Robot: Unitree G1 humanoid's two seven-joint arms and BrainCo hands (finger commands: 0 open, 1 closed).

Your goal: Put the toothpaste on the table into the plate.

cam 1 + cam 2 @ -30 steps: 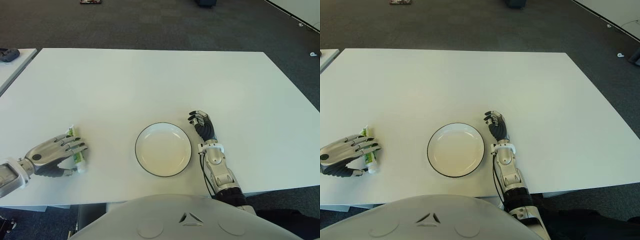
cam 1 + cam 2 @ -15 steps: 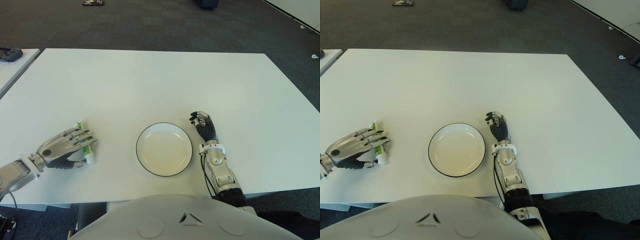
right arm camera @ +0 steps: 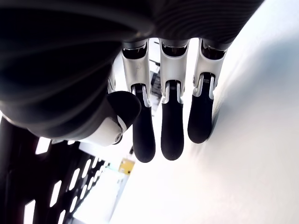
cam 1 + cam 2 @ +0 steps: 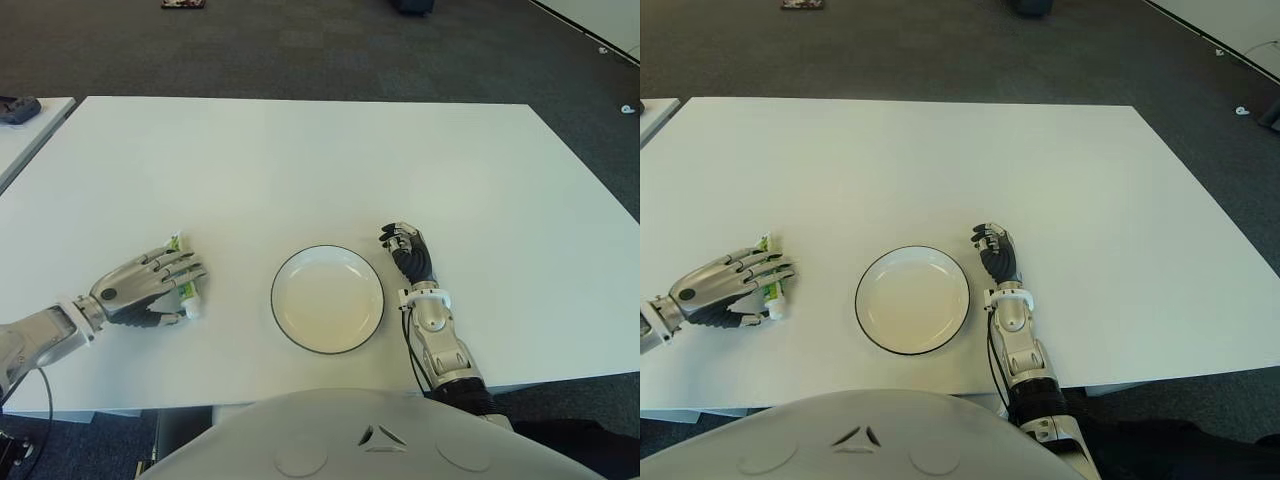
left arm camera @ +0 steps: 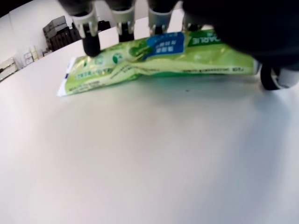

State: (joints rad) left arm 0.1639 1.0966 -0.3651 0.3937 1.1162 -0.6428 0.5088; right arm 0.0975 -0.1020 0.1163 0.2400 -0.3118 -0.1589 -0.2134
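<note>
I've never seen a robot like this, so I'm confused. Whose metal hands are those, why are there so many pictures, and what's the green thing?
They belong to one robot that has two arms. Two pictures come from cameras in its head, looking down at a white table. The other two come from small cameras on its wrists, very close up. The left hand has its fingers laid over a green toothpaste tube, which lies flat on the table, not lifted. In the middle sits a white plate with a dark rim and nothing in it; the tube should go there. The right hand shows just right of the plate, fingers curled, holding nothing.
</note>
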